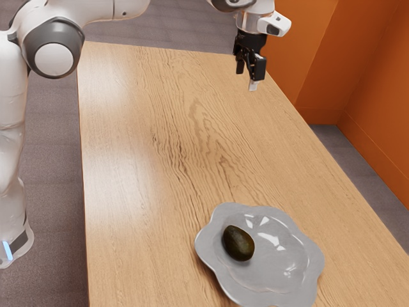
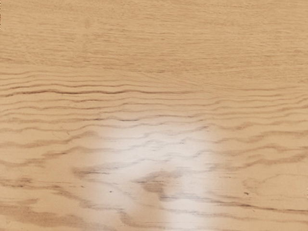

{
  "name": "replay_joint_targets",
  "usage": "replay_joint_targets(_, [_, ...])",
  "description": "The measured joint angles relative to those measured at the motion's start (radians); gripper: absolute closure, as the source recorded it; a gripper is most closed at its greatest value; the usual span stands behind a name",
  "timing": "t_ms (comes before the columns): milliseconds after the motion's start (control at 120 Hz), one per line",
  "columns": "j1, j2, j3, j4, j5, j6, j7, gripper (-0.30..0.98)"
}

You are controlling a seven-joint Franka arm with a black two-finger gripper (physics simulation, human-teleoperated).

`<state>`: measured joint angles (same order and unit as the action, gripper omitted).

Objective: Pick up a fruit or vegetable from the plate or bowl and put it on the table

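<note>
My gripper (image 1: 248, 75) hangs above the far part of the table in the exterior view, its fingers apart with nothing visible between them. A dark green-brown avocado (image 1: 238, 243) lies in a grey, wavy-edged plate or shallow bowl (image 1: 313, 256), toward the exterior view's left side of it. That dish stands at the near end of the table, well away from the gripper. Beneath my hand, the wrist view has bare wood grain with a pale glare.
The wooden table (image 1: 140, 160) (image 2: 154, 48) stretches between the gripper and the dish. An orange wall (image 1: 364, 83) rises beyond the table's edge at the exterior view's right. The arm's base stands beside the table at the exterior view's left.
</note>
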<state>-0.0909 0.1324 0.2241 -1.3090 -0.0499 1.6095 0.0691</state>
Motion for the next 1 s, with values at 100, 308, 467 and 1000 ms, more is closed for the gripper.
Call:
replay_joint_targets(100, [0.0, -0.001, 0.001, 0.0, 0.002, -0.004, -0.009, 0.0])
replay_joint_targets(308, [0.002, 0.0, 0.0, 0.002, 0.003, -0.015, -0.022, 0.0])
replay_joint_targets(467, [0.0, 0.048, -0.042, 0.0, -0.004, -0.021, -0.018, 0.0])
replay_joint_targets(1000, [-0.044, 0.154, -0.38, -0.023, -0.011, -0.038, 0.032, 0.0])
